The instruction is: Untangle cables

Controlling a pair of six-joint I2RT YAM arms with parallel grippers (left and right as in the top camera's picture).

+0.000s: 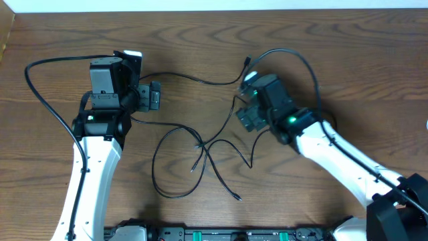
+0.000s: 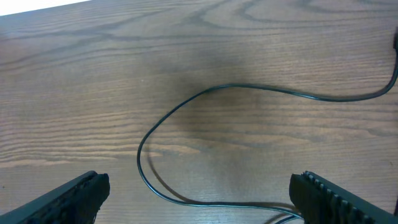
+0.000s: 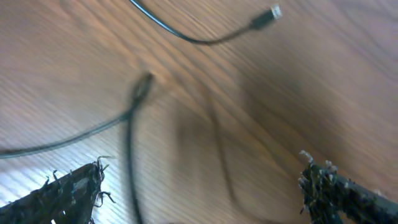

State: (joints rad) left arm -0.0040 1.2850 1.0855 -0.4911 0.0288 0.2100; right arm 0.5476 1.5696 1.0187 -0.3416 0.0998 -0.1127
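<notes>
- While viewing overhead, noted cables (image 1: 200, 144) crossed in a loose knot between the tools, flat on table (image 1: 53, 27); left gripper (image 1: 157, 98) pitched down toward the table's far edge, right one angled at the crossing, presumably to lift one cord clear.
- Left wrist: fingers (image 2: 68, 196) spread wide, clamping nothing; black strand (image 2: 249, 87) curving ahead, then passing between the tips; wrist pitched down, likely staged to pin it.
- Right wrist, blurred: fingers (image 3: 68, 193) apart, empty; silver-tipped plug (image 3: 268, 14) far ahead, sharp bend in a dark cord (image 3: 143, 86) nearer, one side running back between the tips.
</notes>
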